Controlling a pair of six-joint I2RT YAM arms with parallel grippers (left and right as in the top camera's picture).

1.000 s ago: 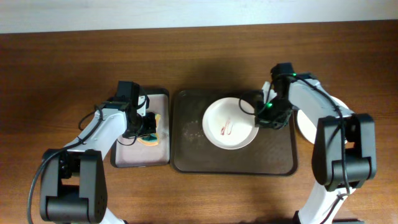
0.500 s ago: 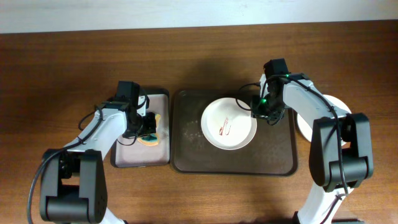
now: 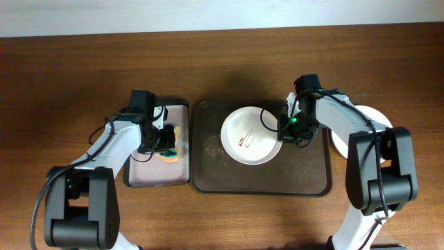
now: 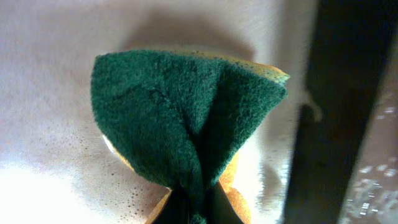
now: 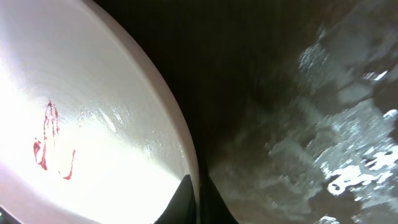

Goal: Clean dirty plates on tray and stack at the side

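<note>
Wood table (image 3: 69, 69): right gripper (image 5: 198, 200) pinches rim of smeared white round plate (image 5: 93, 112), likely steadying it for scrubbing; left gripper (image 4: 196, 205) clamps folded green sponge (image 4: 180, 112).

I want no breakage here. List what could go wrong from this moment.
The right claw pinches only the thin rim of the smeared plate; it may slip onto the wet tray. The left claw holds the sponge by a folded edge, so scrubbing might pull it loose.
</note>
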